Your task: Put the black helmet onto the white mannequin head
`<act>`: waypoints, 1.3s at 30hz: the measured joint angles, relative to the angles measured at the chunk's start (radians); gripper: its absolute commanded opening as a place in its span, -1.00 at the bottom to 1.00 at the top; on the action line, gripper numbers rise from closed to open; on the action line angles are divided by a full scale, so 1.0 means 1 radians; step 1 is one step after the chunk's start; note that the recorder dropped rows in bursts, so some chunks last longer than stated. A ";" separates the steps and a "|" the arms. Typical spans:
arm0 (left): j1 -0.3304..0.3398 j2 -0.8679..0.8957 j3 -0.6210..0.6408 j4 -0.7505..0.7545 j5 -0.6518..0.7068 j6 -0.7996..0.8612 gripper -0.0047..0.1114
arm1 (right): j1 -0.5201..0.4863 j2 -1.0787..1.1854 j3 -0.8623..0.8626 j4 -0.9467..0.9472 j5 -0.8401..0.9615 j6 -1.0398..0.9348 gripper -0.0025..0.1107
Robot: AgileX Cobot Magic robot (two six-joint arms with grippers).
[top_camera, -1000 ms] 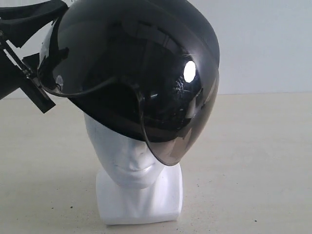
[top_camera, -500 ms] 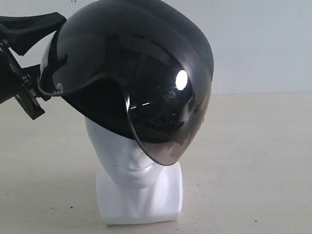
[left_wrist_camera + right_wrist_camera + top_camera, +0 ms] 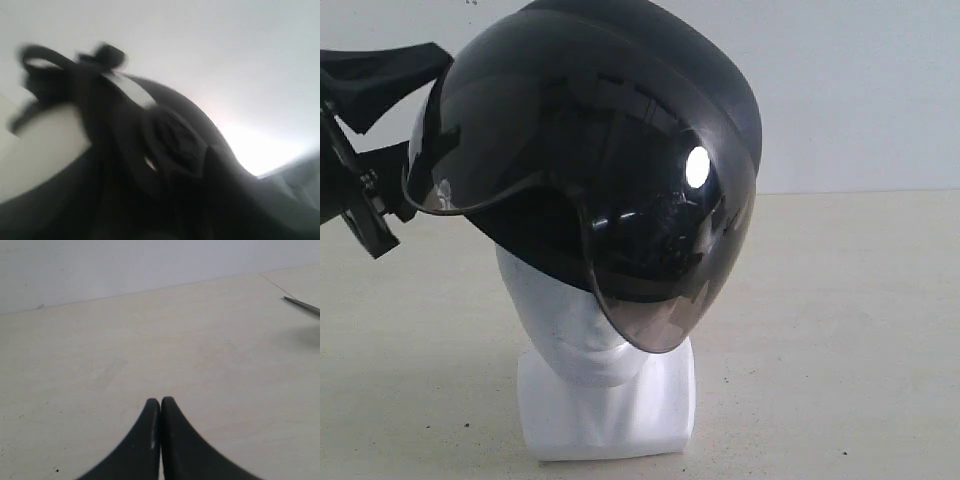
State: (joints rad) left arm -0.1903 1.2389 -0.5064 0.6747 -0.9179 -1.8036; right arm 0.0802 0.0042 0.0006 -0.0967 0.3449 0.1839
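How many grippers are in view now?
2. The left gripper sits beside the black helmet at the exterior view's left edge; the right gripper, jaws together, shows only in its wrist view, over the table.

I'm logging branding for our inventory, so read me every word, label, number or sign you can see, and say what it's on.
No readable text anywhere.
helmet: no lettering or logo shows; the bright spot on its visor is a light reflection, not a mark.
head: plain white, nothing printed.
Left wrist view: too blurred to read anything.
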 measured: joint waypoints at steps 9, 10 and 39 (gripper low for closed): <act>0.024 0.015 0.022 0.037 0.209 0.107 -0.84 | 0.000 0.000 0.000 0.000 0.000 0.000 -0.96; 0.024 0.015 0.022 0.039 0.211 0.107 -0.84 | 0.000 0.000 0.000 0.000 0.000 0.000 -0.96; 0.410 -0.246 0.196 0.267 0.393 0.117 -0.84 | 0.000 0.000 0.000 0.000 0.000 0.000 -0.96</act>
State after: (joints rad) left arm 0.2197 0.9930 -0.3107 0.9421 -0.5249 -1.6867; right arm 0.0802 0.0042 0.0006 -0.0967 0.3449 0.1839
